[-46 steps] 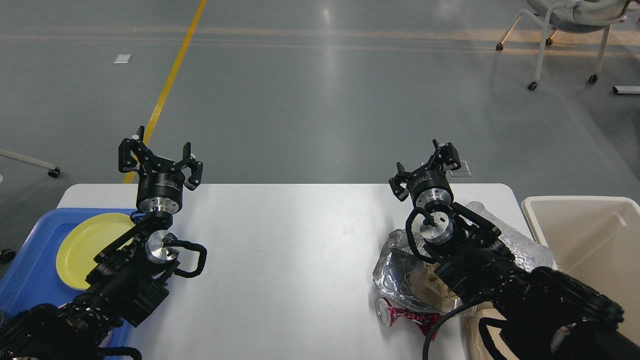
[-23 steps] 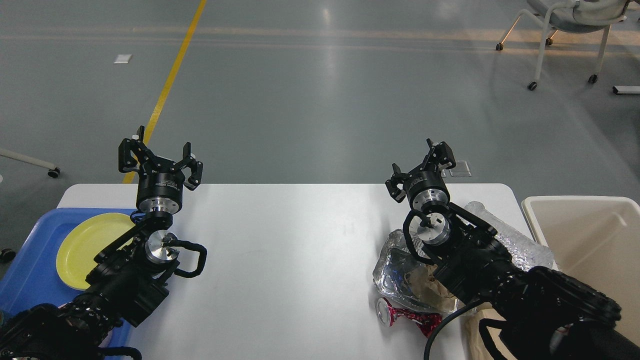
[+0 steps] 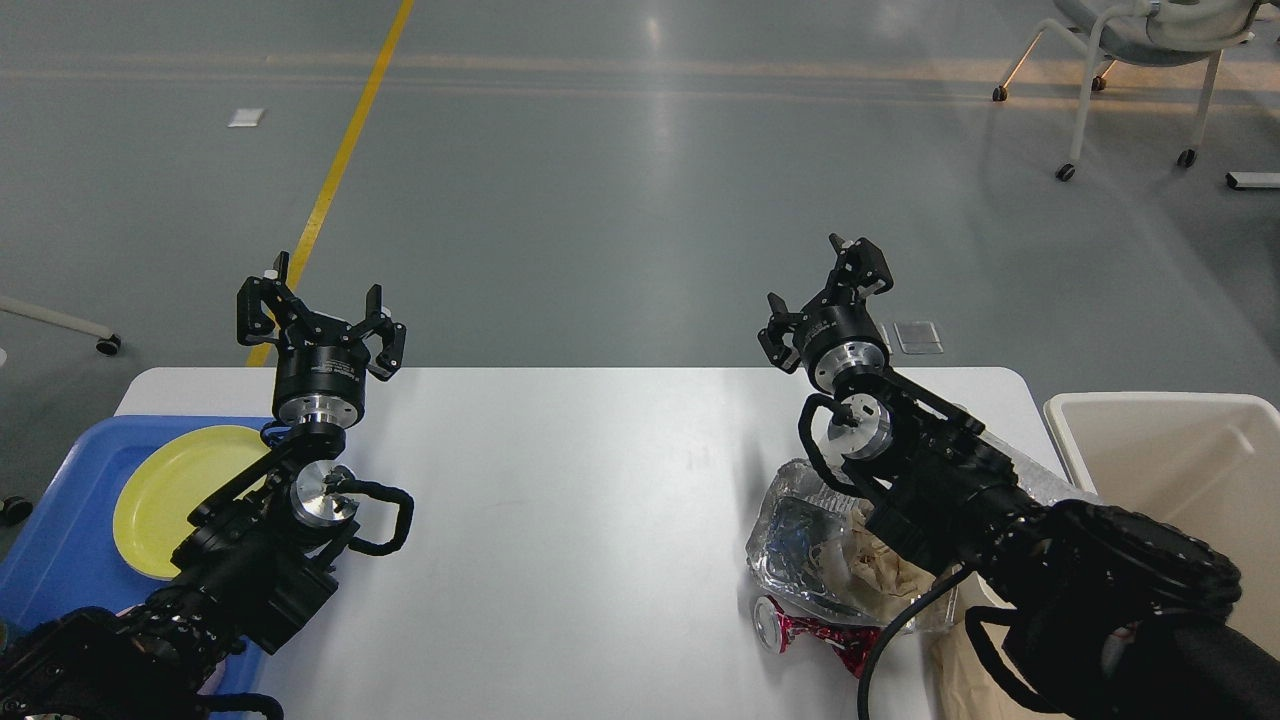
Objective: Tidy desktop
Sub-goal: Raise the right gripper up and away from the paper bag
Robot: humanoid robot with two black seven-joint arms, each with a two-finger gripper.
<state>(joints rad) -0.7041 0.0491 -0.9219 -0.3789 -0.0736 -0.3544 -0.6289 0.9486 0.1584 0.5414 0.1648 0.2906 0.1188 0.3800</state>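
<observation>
The white desktop (image 3: 580,500) spans the middle of the head view. My left gripper (image 3: 318,315) is raised over its far left edge, open, with nothing between its fingers. Over the far right part of the desktop my right gripper (image 3: 828,295) is also raised and open and holds nothing. Below the right arm lies a heap of rubbish: a crumpled clear plastic wrapper (image 3: 800,540), brown paper (image 3: 895,575) and a crushed red can (image 3: 810,632). The arm hides part of the heap.
A blue tray (image 3: 60,530) at the left edge carries a yellow plate (image 3: 165,490). A cream bin (image 3: 1190,480) stands beside the desktop's right end. A wheeled chair (image 3: 1130,60) is far off on the grey floor.
My right gripper has risen and shifted slightly left, away from the rubbish heap, which now shows more. The left arm has not moved.
</observation>
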